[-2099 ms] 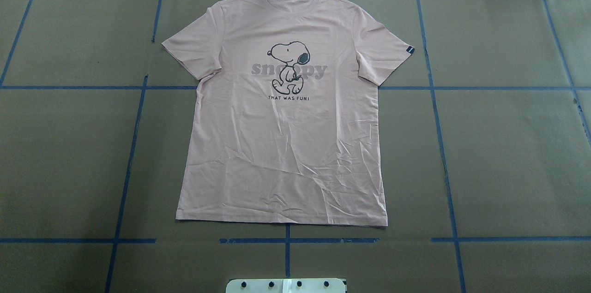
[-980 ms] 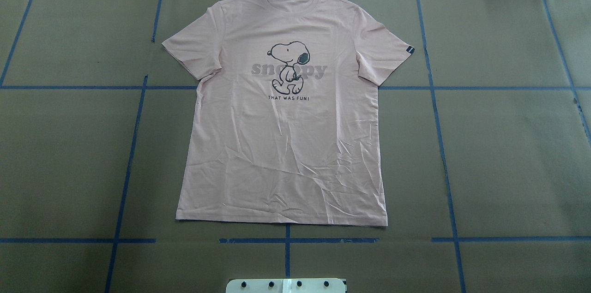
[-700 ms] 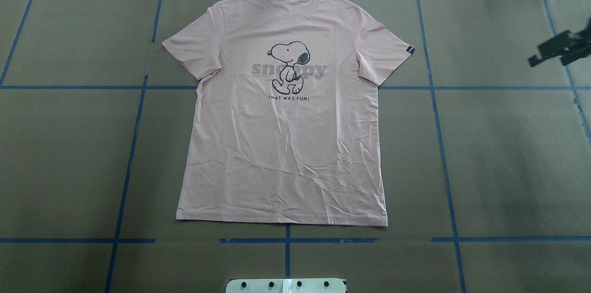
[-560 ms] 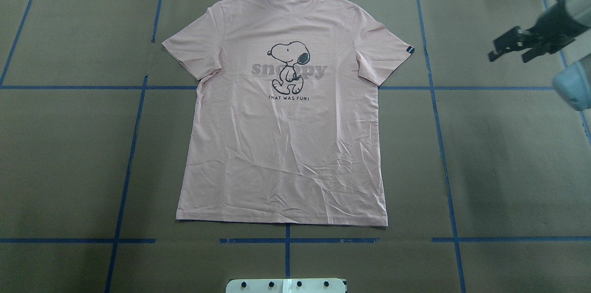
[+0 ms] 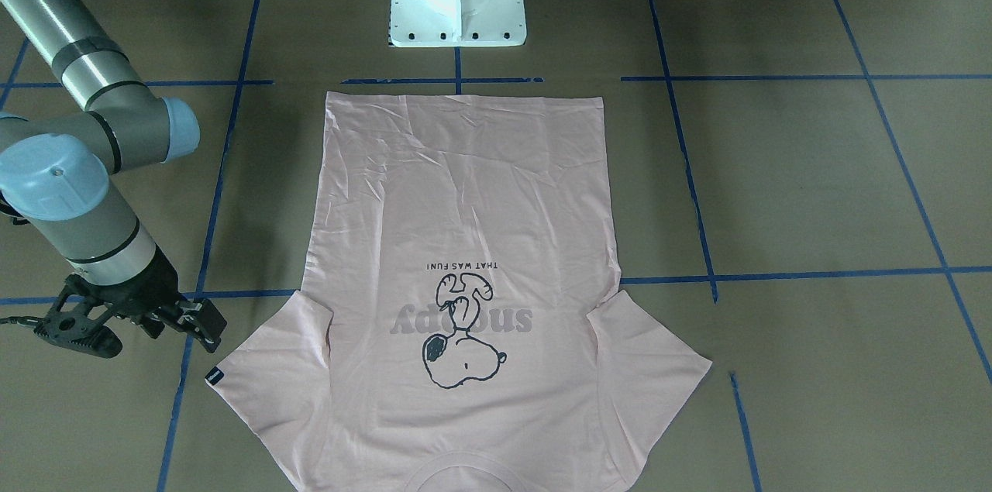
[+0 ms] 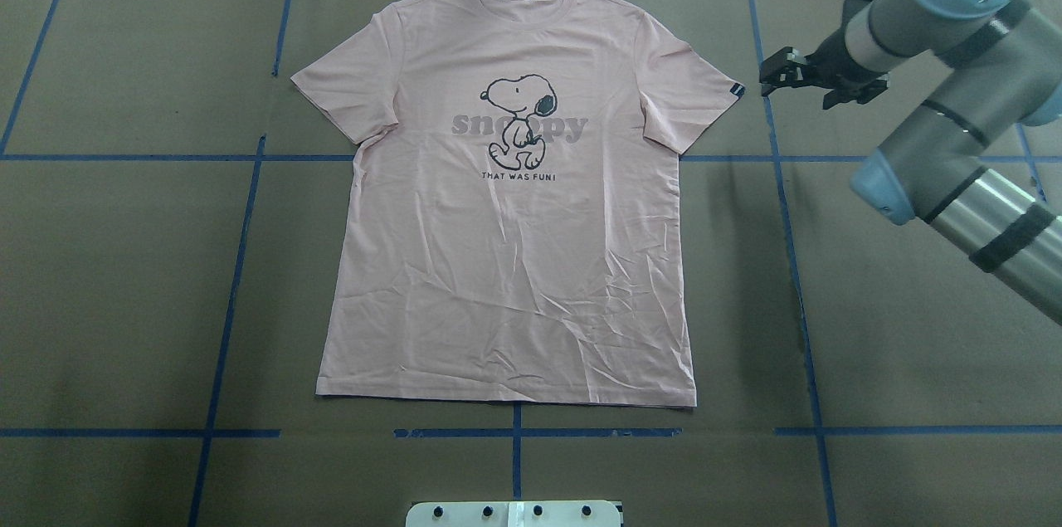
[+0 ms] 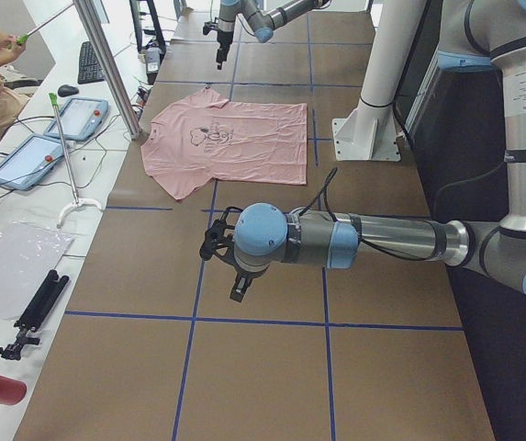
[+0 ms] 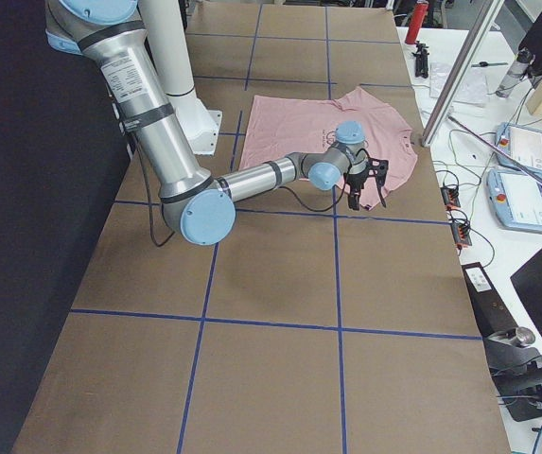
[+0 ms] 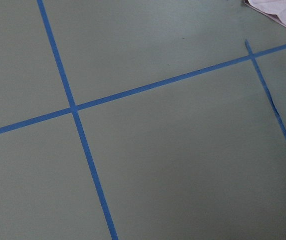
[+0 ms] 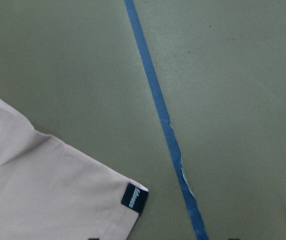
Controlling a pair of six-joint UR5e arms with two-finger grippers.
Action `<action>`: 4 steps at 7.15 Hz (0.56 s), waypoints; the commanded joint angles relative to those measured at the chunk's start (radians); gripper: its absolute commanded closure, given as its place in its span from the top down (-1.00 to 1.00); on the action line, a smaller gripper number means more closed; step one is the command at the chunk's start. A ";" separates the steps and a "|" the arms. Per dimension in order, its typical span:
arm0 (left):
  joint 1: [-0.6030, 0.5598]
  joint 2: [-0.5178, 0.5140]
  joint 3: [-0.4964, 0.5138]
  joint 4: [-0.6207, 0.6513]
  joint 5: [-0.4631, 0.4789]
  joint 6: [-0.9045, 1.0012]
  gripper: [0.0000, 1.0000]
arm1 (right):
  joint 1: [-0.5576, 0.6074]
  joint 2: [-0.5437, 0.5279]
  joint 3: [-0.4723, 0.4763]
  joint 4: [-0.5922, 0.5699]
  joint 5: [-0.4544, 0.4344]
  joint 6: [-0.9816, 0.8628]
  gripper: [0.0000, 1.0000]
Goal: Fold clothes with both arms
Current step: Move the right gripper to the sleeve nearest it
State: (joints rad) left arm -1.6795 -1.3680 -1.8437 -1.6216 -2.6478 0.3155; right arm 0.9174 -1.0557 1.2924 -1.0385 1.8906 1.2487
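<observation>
Brown paper crossed by blue tape (image 6: 241, 261) covers the table (image 6: 124, 303). Far left, the left gripper (image 7: 224, 271) hangs over bare paper, well apart from the T-shirt (image 6: 506, 278); I cannot tell whether its fingers are spread. The shirt lies flat mid-table, print up. On the right, the right gripper (image 6: 798, 87), fingers spread, hovers just beside the sleeve tag (image 6: 737, 90). It should probably come down low at that hem and pinch both layers, with the left arm mirroring it.
</observation>
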 commanded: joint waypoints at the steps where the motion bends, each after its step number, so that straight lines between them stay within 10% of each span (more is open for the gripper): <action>1: 0.000 0.004 -0.003 -0.011 -0.009 -0.001 1.00 | -0.022 0.056 -0.080 0.014 -0.070 0.029 0.71; 4: -0.002 0.007 -0.005 -0.012 -0.009 0.001 1.00 | -0.051 0.080 -0.126 0.012 -0.102 0.029 0.60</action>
State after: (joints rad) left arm -1.6802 -1.3629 -1.8469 -1.6329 -2.6567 0.3154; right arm 0.8779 -0.9915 1.1922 -1.0258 1.8048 1.2771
